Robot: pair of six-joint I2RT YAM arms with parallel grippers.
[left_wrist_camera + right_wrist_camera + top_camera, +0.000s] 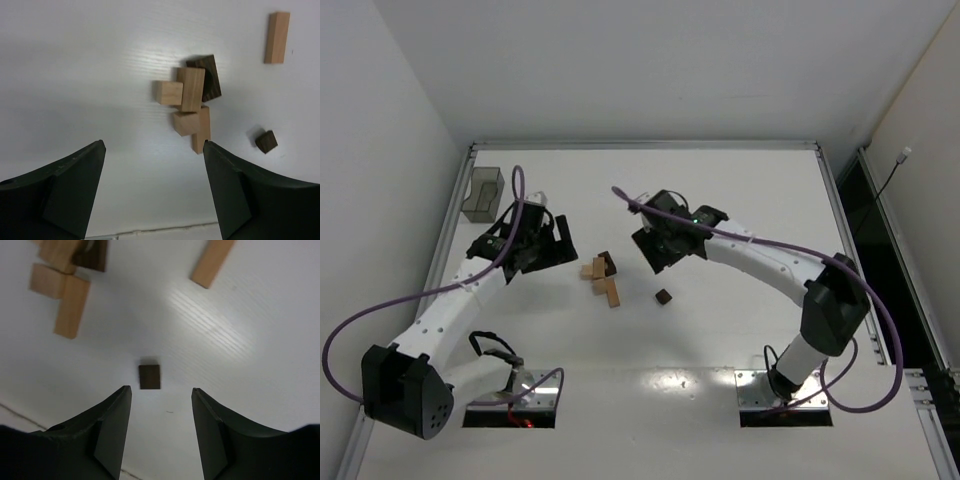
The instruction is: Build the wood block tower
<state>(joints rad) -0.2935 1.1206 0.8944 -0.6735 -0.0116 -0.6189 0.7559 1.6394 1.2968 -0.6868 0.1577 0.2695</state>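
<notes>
The wood block tower [603,278] is only a low, loose cluster of tan blocks [189,100] and one dark block [210,75] in the middle of the table. A small dark cube [663,297] lies apart on its right, and shows again in the wrist views [266,141] [149,376]. A single tan bar [277,37] [212,262] lies further off. My left gripper [154,150] [555,245] hovers left of the cluster, open and empty. My right gripper [161,390] [655,252] hangs above the table near the dark cube, open and empty, with the cube just beyond its fingertips.
A translucent grey bin [482,195] stands at the table's far left corner. A raised rim [645,145] runs along the table's far edge, with white walls behind and to the left. Both arms' purple cables [516,190] loop above the surface.
</notes>
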